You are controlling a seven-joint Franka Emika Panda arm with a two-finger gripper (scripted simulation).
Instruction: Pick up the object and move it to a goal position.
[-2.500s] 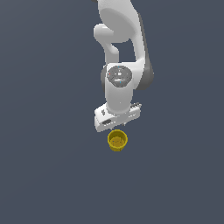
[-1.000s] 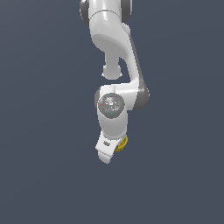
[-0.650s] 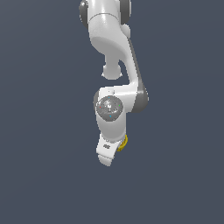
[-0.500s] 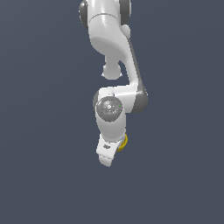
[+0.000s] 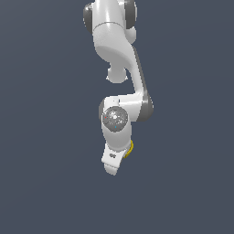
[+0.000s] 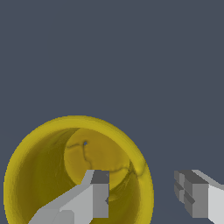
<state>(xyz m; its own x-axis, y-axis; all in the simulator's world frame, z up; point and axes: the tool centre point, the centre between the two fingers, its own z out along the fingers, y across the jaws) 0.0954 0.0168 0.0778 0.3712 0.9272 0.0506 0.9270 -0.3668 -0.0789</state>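
Two fingers of the gripper (image 6: 142,194) appeared in the wrist view, spread wide with a clear gap between them and nothing clamped. One finger (image 6: 94,194) reached down inside the yellow cup (image 6: 52,175), over its cracked-looking floor; the other finger (image 6: 197,194) stood outside the cup's rim, well clear of the wall. The near side of the rim thus lay between the two fingers. In the exterior view we saw only a sliver of the cup (image 5: 130,148) peeking out beside the gripper (image 5: 113,165), which hid the rest. We judged the step in hand to be the approach for a rim grasp, with the cup not yet lifted. The next move would call for closing the fingers on the cup wall until it was pinched firmly, then raising it toward the goal, which neither view showed.
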